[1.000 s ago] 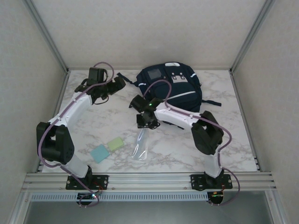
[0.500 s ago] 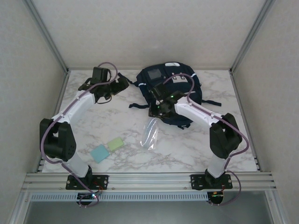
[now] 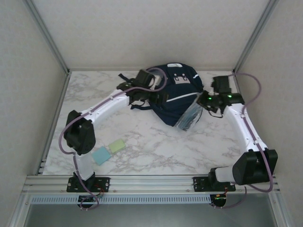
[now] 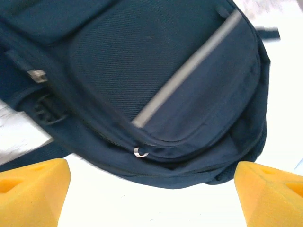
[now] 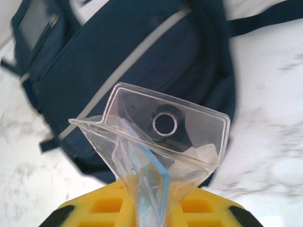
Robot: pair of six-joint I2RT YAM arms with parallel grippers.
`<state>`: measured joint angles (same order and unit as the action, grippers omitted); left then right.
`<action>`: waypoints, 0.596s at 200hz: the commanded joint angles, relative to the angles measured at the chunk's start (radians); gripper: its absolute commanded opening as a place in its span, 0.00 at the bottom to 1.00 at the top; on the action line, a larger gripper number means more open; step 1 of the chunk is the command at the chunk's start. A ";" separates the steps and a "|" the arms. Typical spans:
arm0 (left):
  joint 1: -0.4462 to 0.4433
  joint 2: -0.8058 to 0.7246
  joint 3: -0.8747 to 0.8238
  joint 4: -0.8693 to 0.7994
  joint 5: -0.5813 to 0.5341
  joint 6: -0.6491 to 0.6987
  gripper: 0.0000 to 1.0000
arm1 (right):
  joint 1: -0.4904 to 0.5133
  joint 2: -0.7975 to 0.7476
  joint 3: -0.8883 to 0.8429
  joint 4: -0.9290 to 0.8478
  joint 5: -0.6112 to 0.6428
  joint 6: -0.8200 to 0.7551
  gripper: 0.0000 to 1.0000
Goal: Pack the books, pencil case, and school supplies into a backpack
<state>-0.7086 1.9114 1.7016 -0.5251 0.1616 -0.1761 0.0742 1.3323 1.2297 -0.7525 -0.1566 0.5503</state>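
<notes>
Top external view, from the near side: the pale blue pad and the pale green pad lie flat on the surface, just beside each other and well apart from both pincers.

Farther in, the clear pencil case hangs from the right pincer, which is clenched on its upper edge. Its long axis runs from the pincer toward the near left, and its lower end overlaps the near right edge of the backpack. In the right wrist view the case is pinched between the yellow fingers, and the backpack lies straight ahead beyond it.

The backpack lies flat, with its long axis from near to far and the label end far. The left pincer hovers over its front, released, with nothing between its fingers. The left wrist view shows a small metal zipper pull just ahead of it.

I judge that the left arm is the nearer one to the zipper. The case, I think, must go leftward from the right pincer to reach an opening. Whether any compartment is open, I cannot tell.
</notes>
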 commanded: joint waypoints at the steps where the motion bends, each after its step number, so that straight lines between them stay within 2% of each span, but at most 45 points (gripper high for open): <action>1: -0.072 0.083 0.111 -0.106 -0.052 0.194 0.89 | -0.139 -0.037 -0.051 -0.007 -0.078 -0.042 0.00; 29: -0.144 0.208 0.250 -0.176 -0.098 0.292 0.88 | -0.313 -0.049 -0.091 0.042 -0.161 -0.035 0.00; 62: -0.178 0.321 0.365 -0.209 -0.115 0.338 0.87 | -0.430 -0.057 -0.116 0.078 -0.215 -0.024 0.00; 96: -0.187 0.386 0.390 -0.108 -0.371 0.339 0.86 | -0.464 -0.077 -0.148 0.111 -0.264 -0.009 0.00; 119: -0.180 0.458 0.458 -0.107 -0.457 0.356 0.86 | -0.464 -0.094 -0.174 0.130 -0.284 0.006 0.00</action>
<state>-0.8967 2.3039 2.0697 -0.6556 -0.1223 0.1417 -0.3882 1.2728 1.0855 -0.6643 -0.3756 0.5396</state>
